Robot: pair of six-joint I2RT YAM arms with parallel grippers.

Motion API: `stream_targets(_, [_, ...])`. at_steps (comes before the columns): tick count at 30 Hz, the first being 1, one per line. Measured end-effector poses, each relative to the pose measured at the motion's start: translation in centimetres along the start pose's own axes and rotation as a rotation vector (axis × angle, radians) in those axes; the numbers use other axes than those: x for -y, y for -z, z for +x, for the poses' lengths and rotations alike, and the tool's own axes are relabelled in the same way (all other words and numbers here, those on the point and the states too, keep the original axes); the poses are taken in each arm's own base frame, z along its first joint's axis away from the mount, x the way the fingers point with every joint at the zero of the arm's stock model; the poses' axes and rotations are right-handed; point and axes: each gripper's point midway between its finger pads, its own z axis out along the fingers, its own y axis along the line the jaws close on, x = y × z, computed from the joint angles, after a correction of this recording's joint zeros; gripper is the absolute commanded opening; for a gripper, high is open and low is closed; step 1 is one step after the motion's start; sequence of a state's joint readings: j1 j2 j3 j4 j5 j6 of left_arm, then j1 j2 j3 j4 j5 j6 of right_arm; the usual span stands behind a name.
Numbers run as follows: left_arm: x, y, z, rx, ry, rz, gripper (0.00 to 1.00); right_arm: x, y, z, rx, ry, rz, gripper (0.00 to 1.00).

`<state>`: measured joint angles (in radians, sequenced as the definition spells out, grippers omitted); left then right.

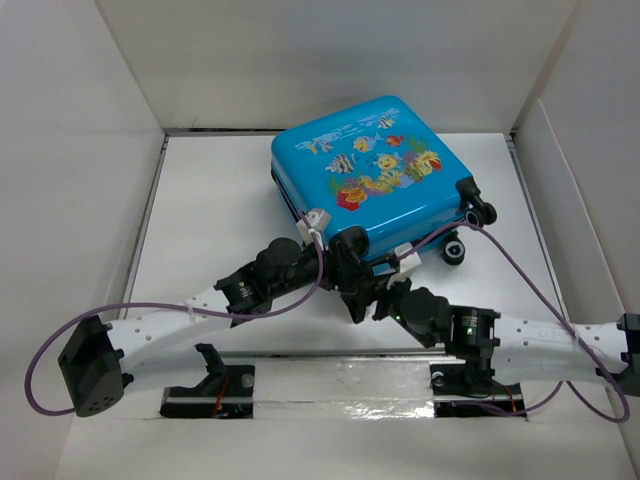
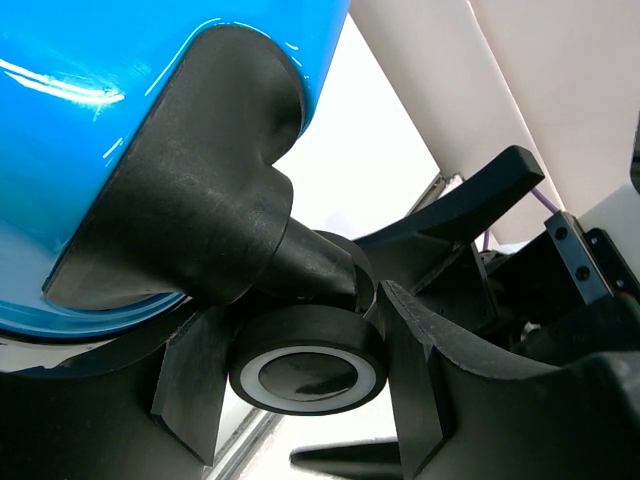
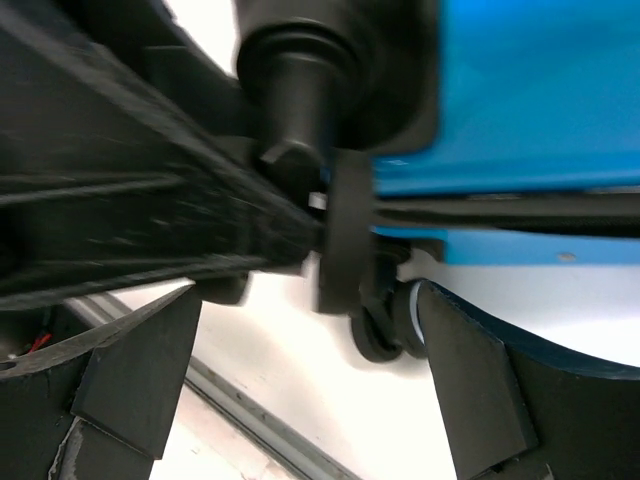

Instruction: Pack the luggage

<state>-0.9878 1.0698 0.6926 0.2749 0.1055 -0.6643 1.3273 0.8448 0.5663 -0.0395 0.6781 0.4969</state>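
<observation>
The left gripper (image 2: 300, 345) is clamped on a caster wheel (image 2: 308, 375) of the luggage (image 1: 372, 170). Its two black fingers (image 2: 190, 395), roughly half spread, press the wheel's tread from either side. The wheel's black housing (image 2: 180, 200) and the glossy blue shell sit just above. The right gripper (image 3: 310, 300) stands wide apart and holds nothing. Its view is blurred; a small wheel and the black zipper seam lie between its fingers, and I cannot tell whether they touch.

Both arms reach in from the near edge, the left from the left side and the right from the right. Their wrists crowd each other at the suitcase's near corner. The luggage lies flat and closed on the white table (image 1: 210, 200), fish print upward, turned at an angle, towards the far wall. Two more wheels (image 1: 456, 250) stick out at its right corner, and a purple cable (image 1: 520, 265) runs just beside them.
</observation>
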Motion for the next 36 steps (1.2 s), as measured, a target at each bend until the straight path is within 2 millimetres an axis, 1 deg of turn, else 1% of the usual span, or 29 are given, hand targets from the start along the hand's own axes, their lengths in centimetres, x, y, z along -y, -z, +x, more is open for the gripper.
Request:
stream_targets(4, [0.0,0.0,0.0,0.006,0.000,0.005,0.00,-1.3,-0.4,-0.2,0.005,0.008,-0.053,0.94])
stream_targets(7, [0.0,-0.1,0.0,0.008,0.001,0.008,0.00,-2.0,-0.4,-0.9,0.027,-0.007,-0.081,0.94])
stream_targets(9, [0.0,-0.1,0.0,0.011,0.007,0.009,0.00,-2.3,-0.3,-1.8,0.063,-0.019,-0.096,0.88])
stream_targets(11, [0.1,-0.1,0.0,0.013,0.011,0.011,0.00,-1.9,-0.3,-2.2,0.095,-0.024,-0.091,0.82])
stream_targets(14, [0.0,-0.1,0.0,0.021,0.027,0.016,0.00,-1.3,-0.6,-2.2,0.120,-0.012,-0.072,0.76])
stream_targets(16, [0.0,-0.1,0.0,0.029,0.034,0.021,0.00,-1.1,-1.0,-2.1,0.126,0.000,-0.061,0.74])
stream_targets(17, [-0.1,-0.1,0.0,0.034,0.040,0.022,0.00,-0.9,-1.2,-2.0,0.125,0.011,-0.051,0.70])
stream_targets(19, [-0.2,0.0,-0.1,0.043,0.049,0.024,0.00,-0.7,-1.6,-1.8,0.126,0.022,-0.037,0.65])
stream_targets(20, [-0.2,0.1,-0.1,0.048,0.052,0.024,0.00,-0.7,-1.8,-1.7,0.127,0.024,-0.032,0.53])
stream_targets(21, [-0.2,0.2,-0.2,0.049,0.053,0.024,0.00,-0.8,-2.0,-1.7,0.129,0.023,-0.035,0.44])
stream_targets(22, [-0.4,0.2,-0.2,0.056,0.051,0.021,0.00,-0.8,-2.1,-1.7,0.135,0.021,-0.031,0.37])
stream_targets(23, [-0.4,0.3,-0.2,0.061,0.054,0.019,0.00,-0.9,-2.2,-1.7,0.141,0.011,-0.032,0.20])
stream_targets(24, [-0.5,0.4,-0.2,0.063,0.053,0.018,0.03,-0.9,-2.3,-1.6,0.146,0.009,-0.034,0.13])
stream_targets(25, [-0.6,0.4,-0.2,0.065,0.052,0.015,0.10,-1.0,-2.4,-1.6,0.149,0.008,-0.036,0.09])
stream_targets(26, [-0.7,0.5,-0.2,0.070,0.053,0.013,0.32,-1.1,-2.5,-1.6,0.152,0.004,-0.038,0.07])
stream_targets(27, [-0.8,0.7,-0.3,0.077,0.053,0.009,0.42,-1.2,-2.6,-1.6,0.155,-0.002,-0.040,0.05])
stream_targets(29, [-1.0,1.0,-0.4,0.090,0.052,-0.001,0.57,-1.5,-2.7,-1.5,0.161,-0.017,-0.053,0.02])
stream_targets(30, [-1.2,1.2,-0.5,0.100,0.052,-0.007,0.59,-1.7,-2.8,-1.5,0.162,-0.027,-0.062,0.02])
stream_targets(31, [-1.2,1.6,-0.5,0.106,0.052,-0.007,0.60,-1.7,-2.8,-1.4,0.163,-0.035,-0.065,0.01])
stream_targets(32, [-1.2,2.2,-0.6,0.117,0.048,-0.006,0.58,-1.7,-2.8,-1.4,0.166,-0.046,-0.067,0.01])
stream_targets(33, [-1.2,3.0,-0.9,0.142,0.046,-0.009,0.52,-1.8,-2.8,-1.4,0.170,-0.060,-0.070,0.01])
stream_targets(34, [-1.2,3.9,-1.1,0.167,0.047,-0.012,0.44,-1.8,-2.8,-1.4,0.169,-0.071,-0.074,0.01])
stream_targets(35, [-1.5,4.8,-1.4,0.201,0.051,-0.019,0.32,-1.9,-2.8,-1.5,0.168,-0.082,-0.077,0.00])
stream_targets(36, [-1.7,5.9,-1.9,0.249,0.062,-0.023,0.25,-1.9,-2.8,-1.5,0.167,-0.090,-0.080,0.00])
